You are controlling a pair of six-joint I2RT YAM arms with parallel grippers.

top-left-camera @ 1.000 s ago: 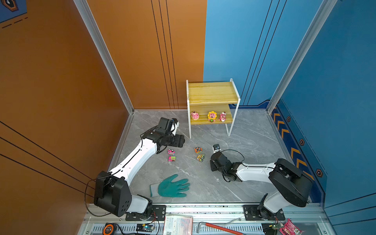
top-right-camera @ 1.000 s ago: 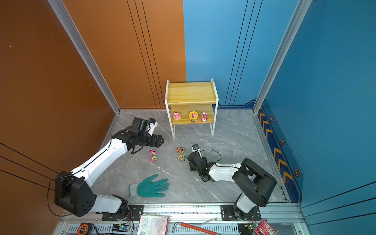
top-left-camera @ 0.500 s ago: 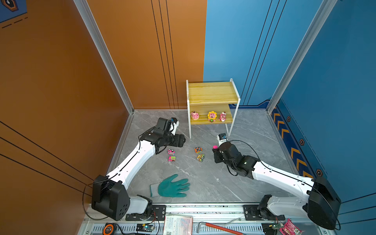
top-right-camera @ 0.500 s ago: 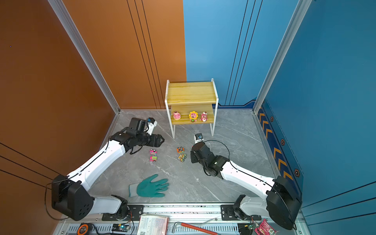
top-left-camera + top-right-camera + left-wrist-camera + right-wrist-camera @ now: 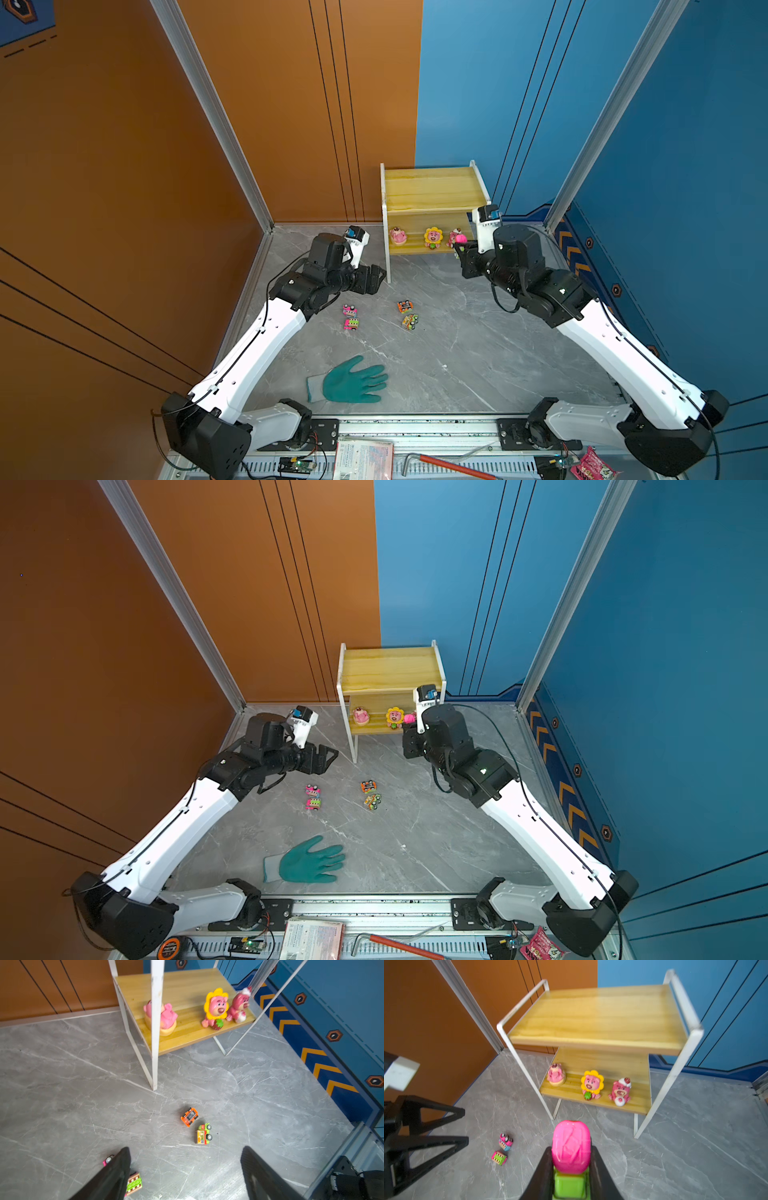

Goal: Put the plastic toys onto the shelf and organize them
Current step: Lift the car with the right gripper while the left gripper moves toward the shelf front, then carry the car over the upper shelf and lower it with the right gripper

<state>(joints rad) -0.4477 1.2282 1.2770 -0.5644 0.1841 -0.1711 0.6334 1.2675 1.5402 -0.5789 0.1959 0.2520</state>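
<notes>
Step in hand: carrying a car to the shelf (image 5: pixel 679 999). Right gripper (image 5: pixel 571 1148) is clenched on a pink-and-green car (image 5: pixel 571 1138), held above the floor (image 5: pixel 675 1157) in front of the shelf. Three bears (image 5: pixel 592 1082) stand on the lower board (image 5: pixel 571 1091). Left gripper (image 5: pixel 185 1148) is released and empty, near four cars (image 5: pixel 350 310) on the floor. Next move likely calls for advancing over the bare top board (image 5: pixel 602 1020), lowering wheels-down, then releasing

A robotics lab test cell: orange panels (image 5: pixel 104 166) and blue panels (image 5: pixel 457 83) on aluminium posts (image 5: pixel 208 104) wall in a marble-look counter (image 5: pixel 457 353); a left arm (image 5: pixel 266 332) and right arm (image 5: pixel 615 353) are bolted to a metal rail (image 5: pixel 415 428), beside a tape measure (image 5: pixel 168 947), hex key (image 5: pixel 449 465) and bare circuit board (image 5: pixel 297 464)
</notes>
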